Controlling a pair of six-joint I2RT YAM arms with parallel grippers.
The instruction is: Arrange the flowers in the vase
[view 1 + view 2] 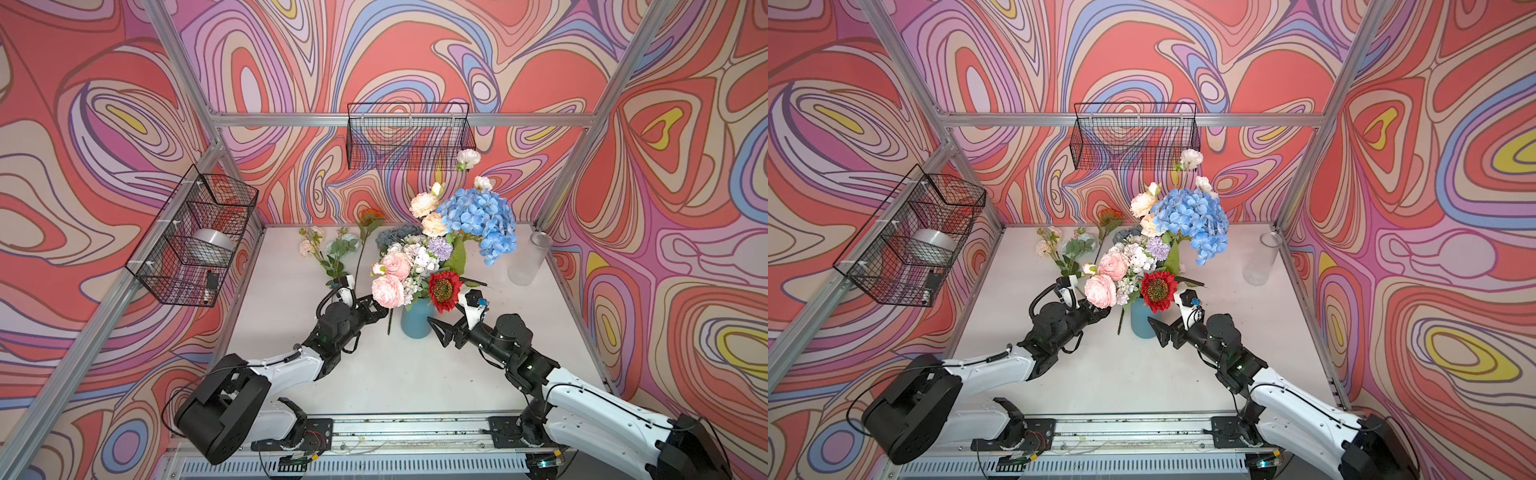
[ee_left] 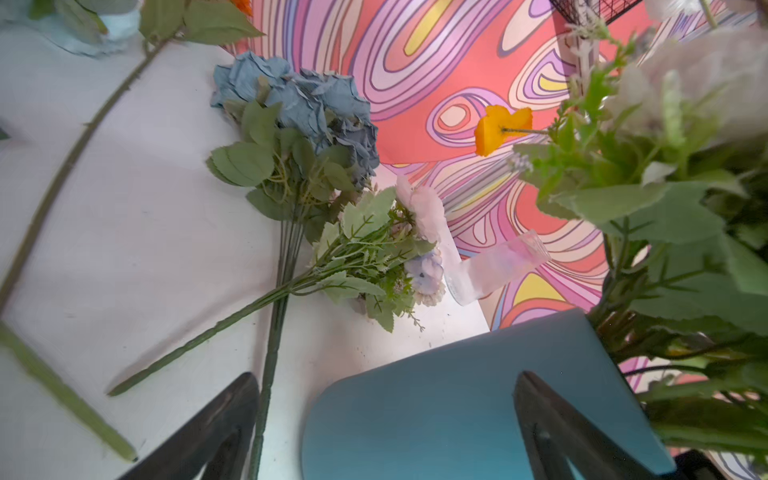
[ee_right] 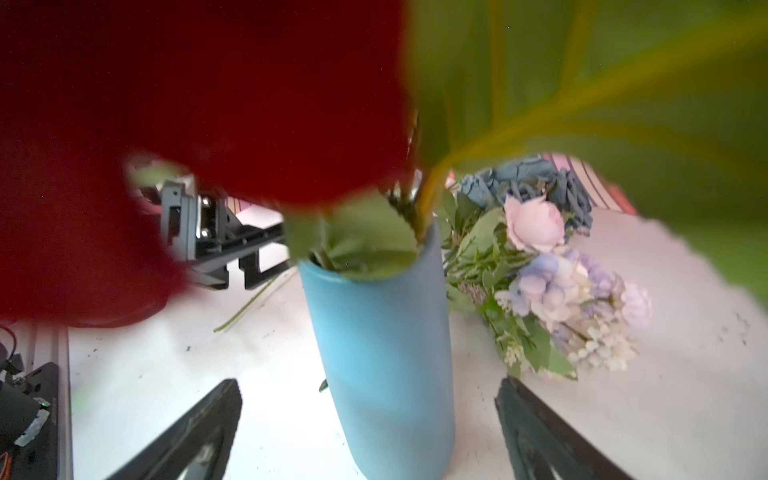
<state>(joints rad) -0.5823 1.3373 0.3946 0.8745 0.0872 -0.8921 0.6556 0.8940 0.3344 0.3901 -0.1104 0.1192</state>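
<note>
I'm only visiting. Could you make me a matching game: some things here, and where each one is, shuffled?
1. red sunflower
2. dusty-blue roses
3. clear glass jar
4. silver round object

A. lying on the table
B. in the wire basket on the left wall
C. in the blue vase
D. upright and empty, by the right wall

Pairs: 1-C, 2-A, 3-D, 4-B

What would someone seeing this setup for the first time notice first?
The bouquet in the blue vase at the middle of the table draws the eye first, above all the big blue hydrangea on its right and the red sunflower low in front. The swirled red, pink and lilac walls surround everything. More flowers lie on the table at the back left.
</note>
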